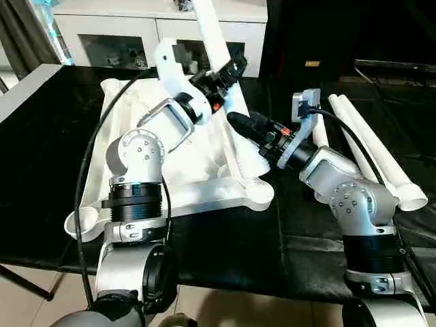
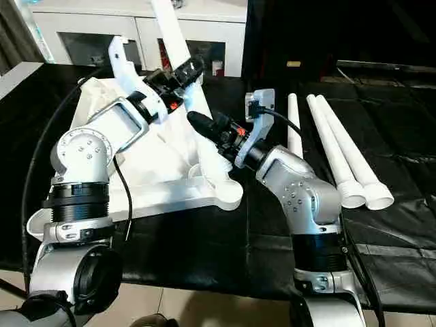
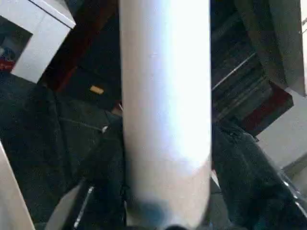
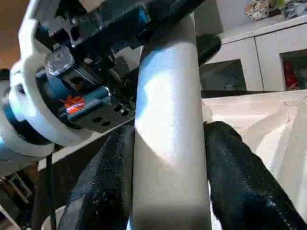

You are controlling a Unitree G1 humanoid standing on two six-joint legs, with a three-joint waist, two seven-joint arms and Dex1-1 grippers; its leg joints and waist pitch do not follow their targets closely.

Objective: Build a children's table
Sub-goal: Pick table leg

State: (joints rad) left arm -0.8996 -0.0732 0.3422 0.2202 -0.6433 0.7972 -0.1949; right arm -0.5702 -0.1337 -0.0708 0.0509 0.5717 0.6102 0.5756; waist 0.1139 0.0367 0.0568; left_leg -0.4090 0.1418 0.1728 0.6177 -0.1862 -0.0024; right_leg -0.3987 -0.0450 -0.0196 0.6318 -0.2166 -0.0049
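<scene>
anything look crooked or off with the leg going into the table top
Yes: the leg over the near right corner socket of the upturned table top leans away from the robot rather than standing straight. The right gripper clamps it low; the left gripper is around it higher up. Three spare legs lie tidily alongside.

White glass-door cabinet point(image 1: 136, 34), black table covering point(image 1: 225, 245), tiled floor point(image 1: 34, 306)

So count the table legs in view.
4. One leg is held tilted above the tabletop, between both grippers. Three legs lie side by side on the black cover, to the robot's right. None looks hidden.
</scene>
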